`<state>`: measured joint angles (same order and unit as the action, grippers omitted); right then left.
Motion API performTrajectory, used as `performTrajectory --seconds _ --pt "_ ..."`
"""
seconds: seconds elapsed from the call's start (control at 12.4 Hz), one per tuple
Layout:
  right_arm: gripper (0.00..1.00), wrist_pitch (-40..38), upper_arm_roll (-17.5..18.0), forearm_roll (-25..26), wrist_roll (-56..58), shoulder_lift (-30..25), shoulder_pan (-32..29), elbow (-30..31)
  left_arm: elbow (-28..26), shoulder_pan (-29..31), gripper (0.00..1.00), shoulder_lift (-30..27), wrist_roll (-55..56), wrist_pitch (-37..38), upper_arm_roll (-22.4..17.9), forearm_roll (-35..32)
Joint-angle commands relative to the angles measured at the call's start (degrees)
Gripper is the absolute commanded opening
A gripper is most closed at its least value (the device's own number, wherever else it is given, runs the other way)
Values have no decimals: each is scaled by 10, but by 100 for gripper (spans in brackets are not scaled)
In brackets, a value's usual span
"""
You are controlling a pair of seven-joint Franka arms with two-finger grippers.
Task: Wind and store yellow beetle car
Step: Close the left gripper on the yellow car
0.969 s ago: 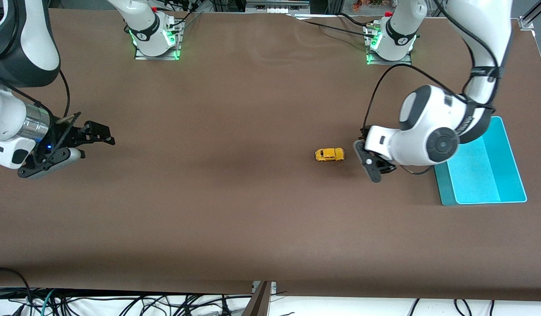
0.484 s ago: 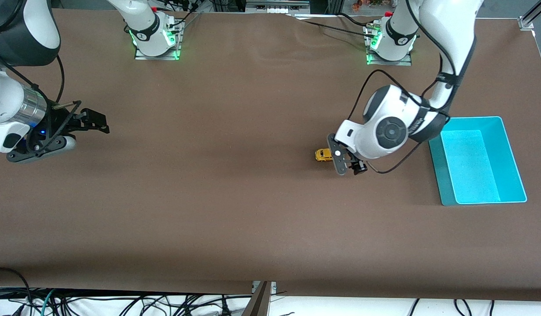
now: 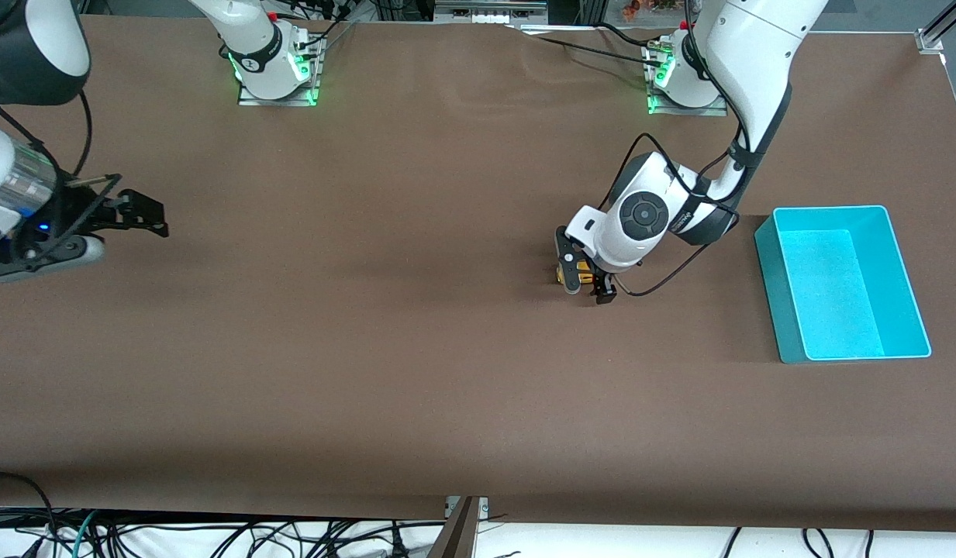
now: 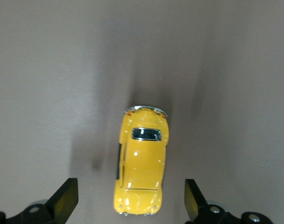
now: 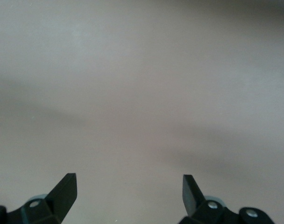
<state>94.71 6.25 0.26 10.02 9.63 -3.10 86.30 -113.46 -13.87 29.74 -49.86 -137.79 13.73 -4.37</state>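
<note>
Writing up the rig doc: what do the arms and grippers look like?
Both arms have glossy white shells with dark grey joint bands and loose black cables. The left gripper and right gripper are black with two fingers; the arms' bases glow green. The right wrist has a bare metal section and a blue light.

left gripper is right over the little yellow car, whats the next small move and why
Probably lower the left gripper a little more and close it on the yellow beetle car. In the left wrist view its open fingers straddle the car's sides with gaps on both, and the car sits on the table. The right gripper waits open at the right arm's end.
</note>
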Motion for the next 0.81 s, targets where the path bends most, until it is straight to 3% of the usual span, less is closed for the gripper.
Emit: performTrajectory --seconds 0.0,0.24,0.32,0.4,0.48,0.73 --pt "100 7 -1 11 -9 -39 -3 -2 -41 -10 100 -14 -1 -52 -4 -40" --pt "100 4 -18 19 -15 -44 -2 -1 -46 -16 100 -10 4 -68 -4 -48" --pt "100 0 -26 19 -23 -48 -2 1 -43 -23 95 -6 3 -68 -5 -55" --pt "100 -7 -36 18 -29 -49 -1 2 -40 -22 53 -1 3 -68 -4 -76" --pt "100 -20 -37 18 -33 -51 -1 2 -39 -23 31 -1 9 -68 -3 -78" --pt "100 -42 -39 19 -73 -51 3 -1 -38 -22 25 -5 15 -64 -3 -78"
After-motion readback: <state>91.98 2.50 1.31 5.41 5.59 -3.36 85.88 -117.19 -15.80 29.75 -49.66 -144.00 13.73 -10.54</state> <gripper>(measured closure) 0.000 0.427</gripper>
